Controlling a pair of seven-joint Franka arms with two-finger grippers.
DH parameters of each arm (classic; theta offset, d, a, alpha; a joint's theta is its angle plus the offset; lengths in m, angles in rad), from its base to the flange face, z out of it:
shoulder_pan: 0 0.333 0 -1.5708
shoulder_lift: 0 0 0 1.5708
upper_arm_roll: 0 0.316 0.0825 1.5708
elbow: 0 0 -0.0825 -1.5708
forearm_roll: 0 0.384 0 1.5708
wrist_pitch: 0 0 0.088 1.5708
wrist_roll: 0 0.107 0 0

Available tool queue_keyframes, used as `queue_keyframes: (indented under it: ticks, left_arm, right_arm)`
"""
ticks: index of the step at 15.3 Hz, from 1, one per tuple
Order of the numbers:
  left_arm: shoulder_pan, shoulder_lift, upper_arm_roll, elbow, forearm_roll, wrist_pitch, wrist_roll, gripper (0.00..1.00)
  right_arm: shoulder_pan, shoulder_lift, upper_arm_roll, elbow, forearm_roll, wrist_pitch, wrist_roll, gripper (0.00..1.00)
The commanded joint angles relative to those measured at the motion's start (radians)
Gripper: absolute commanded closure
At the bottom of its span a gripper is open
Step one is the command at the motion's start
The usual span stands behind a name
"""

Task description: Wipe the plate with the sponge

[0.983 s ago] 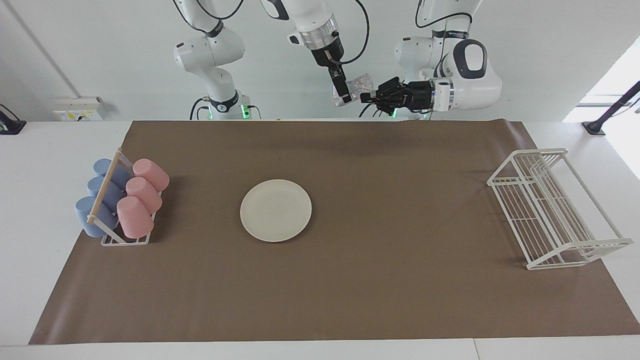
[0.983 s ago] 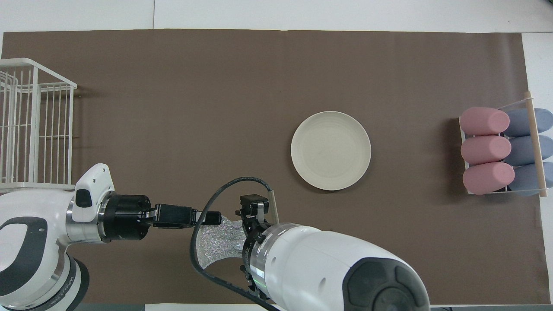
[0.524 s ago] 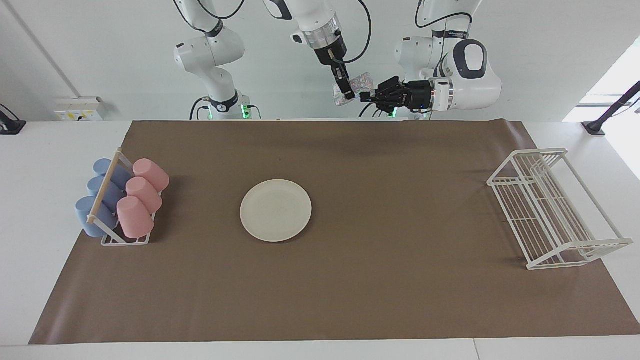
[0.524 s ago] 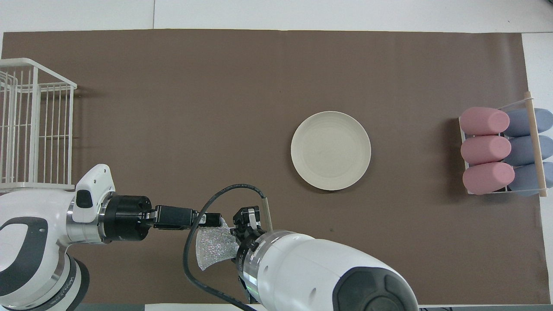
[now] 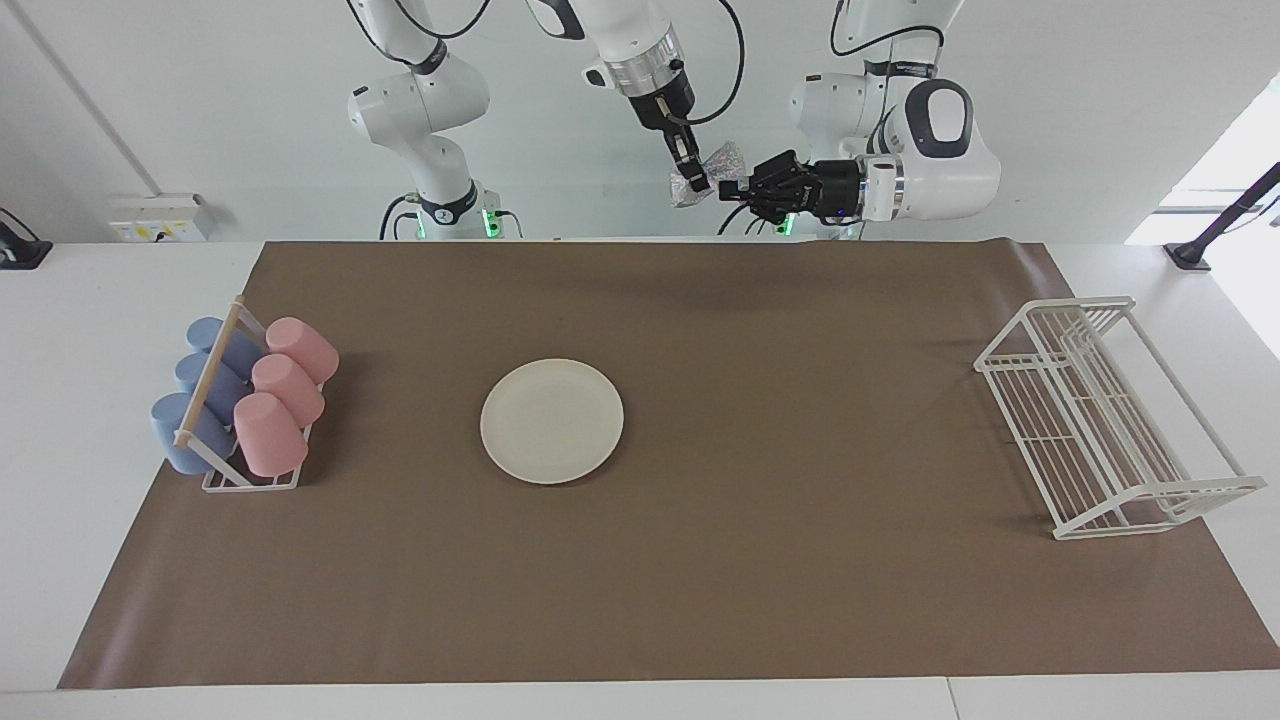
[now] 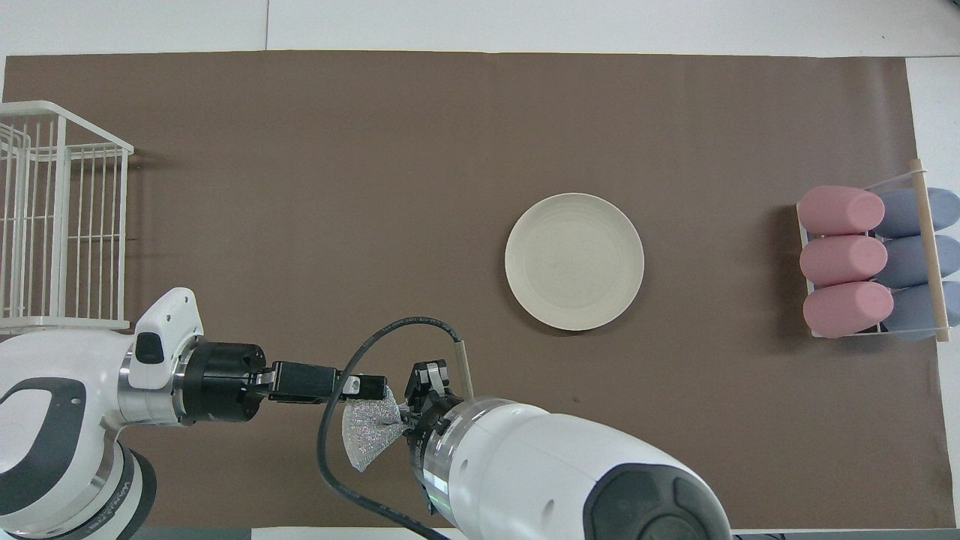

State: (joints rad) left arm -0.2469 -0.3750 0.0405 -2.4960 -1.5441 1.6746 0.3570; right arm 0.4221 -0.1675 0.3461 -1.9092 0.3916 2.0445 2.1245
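The right gripper [image 5: 697,186], open a second ago, is now pinching the sponge [image 5: 722,163] with closed jaws. The left gripper [image 5: 735,190] is gripping its other end, above the counter edge nearest the robots; the plate [image 5: 551,421] is lying mid-counter.

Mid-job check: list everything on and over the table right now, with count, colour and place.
plate: one, cream-white, on the brown mat, mid-table.
sponge: one, silvery-grey, in the air between both grippers, over the mat's edge nearest the robots.
cups: three pink, three blue, lying in a cup rack at the right arm's end.
wire rack: one, white, at the left arm's end.
right gripper: shut on the sponge from above.
left gripper: shut on the sponge, reaching in sideways.
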Motion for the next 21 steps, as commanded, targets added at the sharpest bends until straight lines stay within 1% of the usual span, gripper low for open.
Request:
queue_keyframes:
  ticks: [1, 2, 4, 6, 10, 11, 12, 13, 15, 16, 17, 18, 19, 20, 21]
  left_arm:
    - [-0.014, -0.027, 0.013, -0.023, -0.01, 0.004, 0.014, 0.83]
    - [-0.014, -0.028, 0.013, -0.023, -0.004, 0.004, 0.007, 0.01]
    - [-0.012, -0.03, 0.013, -0.021, -0.002, 0.005, -0.004, 0.0]
    - [-0.012, -0.03, 0.013, -0.021, 0.001, 0.005, -0.012, 0.0]
    - [-0.009, -0.03, 0.013, -0.021, 0.009, 0.005, -0.013, 0.0]
    - [-0.009, -0.03, 0.013, -0.021, 0.009, 0.007, -0.018, 0.0]
    - [-0.009, -0.028, 0.013, -0.021, 0.009, 0.011, -0.02, 0.0]
    - [-0.009, -0.028, 0.013, -0.021, 0.01, 0.013, -0.021, 0.0]
    - [-0.008, -0.028, 0.013, -0.012, 0.012, 0.017, -0.047, 0.0]
    - [-0.006, -0.028, 0.012, -0.009, 0.033, 0.017, -0.067, 0.0]
    - [-0.003, -0.027, 0.012, 0.003, 0.094, 0.017, -0.078, 0.0]
    - [0.001, -0.024, 0.012, 0.014, 0.131, 0.002, -0.081, 0.0]
    - [0.003, -0.027, 0.016, 0.016, 0.149, -0.012, -0.084, 0.0]
    - [0.014, -0.027, 0.018, 0.025, 0.171, -0.035, -0.087, 0.0]
    - [0.035, -0.025, 0.018, 0.041, 0.223, -0.064, -0.086, 0.0]
  right_arm:
    - [-0.002, -0.026, 0.002, -0.03, 0.019, 0.0, -0.035, 1.0]
    - [-0.003, -0.026, 0.002, -0.028, 0.015, -0.003, -0.041, 1.0]
    - [-0.006, -0.026, 0.001, -0.03, 0.003, -0.015, -0.058, 1.0]
    - [-0.02, -0.027, -0.004, -0.034, -0.028, -0.044, -0.118, 1.0]
    - [-0.153, -0.027, -0.004, -0.094, -0.048, -0.035, -0.387, 1.0]
    - [-0.172, -0.017, -0.004, -0.114, -0.065, -0.029, -0.455, 1.0]
    - [-0.184, 0.011, -0.004, -0.129, -0.126, -0.009, -0.509, 1.0]
    - [-0.196, 0.049, -0.004, -0.157, -0.187, 0.032, -0.523, 1.0]
    - [-0.224, 0.13, -0.003, -0.183, -0.201, 0.179, -0.528, 1.0]
    - [-0.238, 0.173, -0.003, -0.2, -0.201, 0.238, -0.529, 1.0]
    - [-0.255, 0.221, -0.003, -0.212, -0.201, 0.302, -0.546, 1.0]
    - [-0.264, 0.241, -0.003, -0.232, -0.201, 0.362, -0.567, 1.0]
    - [-0.276, 0.243, -0.004, -0.263, -0.203, 0.409, -0.598, 1.0]
    - [-0.299, 0.253, -0.003, -0.287, -0.203, 0.44, -0.642, 1.0]
    - [-0.319, 0.278, -0.003, -0.301, -0.201, 0.48, -0.672, 1.0]
